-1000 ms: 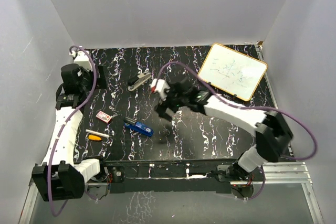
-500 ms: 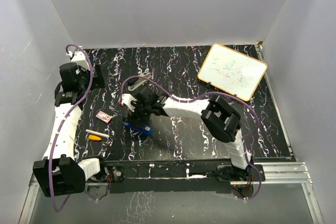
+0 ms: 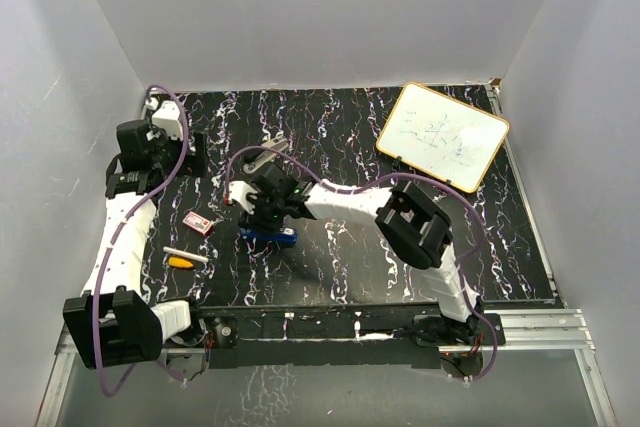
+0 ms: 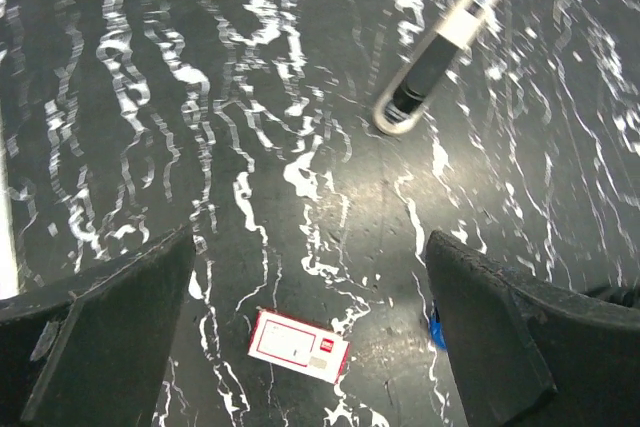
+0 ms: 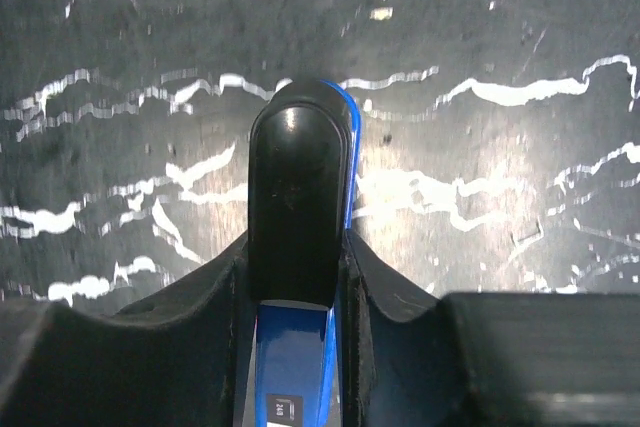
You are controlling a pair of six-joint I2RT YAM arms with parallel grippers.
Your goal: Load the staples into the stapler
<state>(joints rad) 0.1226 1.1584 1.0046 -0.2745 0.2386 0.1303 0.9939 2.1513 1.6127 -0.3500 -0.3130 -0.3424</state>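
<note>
I work on a black, white-veined surface boxed in by pale grey walls at the top, left and right of the overhead view, with the arm bases along the bottom edge. The widest bare stretch lies at the lower right, between the whiteboard in the upper right corner and the near rail.

My right arm reaches from the lower right across to centre-left, its elbed link and cable crossing the middle. Its jaws are clenched on the blue stapler. In the right wrist view both fingers press against the sides of the blue stapler, whose black rounded top points up the frame.

My left arm runs up the left edge, and its jaws hang released and wide above the surface at the upper left.

A black-and-silver stapler lies tilted just above the right wrist, well apart from the whiteboard. A white stick and a separate orange object rest side by side at the lower left.

The staple box lies flat, label up, near the blue stapler's left and just above the white stick. In the left wrist view the staple box sits at bottom centre, with the black-and-silver stapler at the upper right. I cannot tell what is inside the box.
</note>
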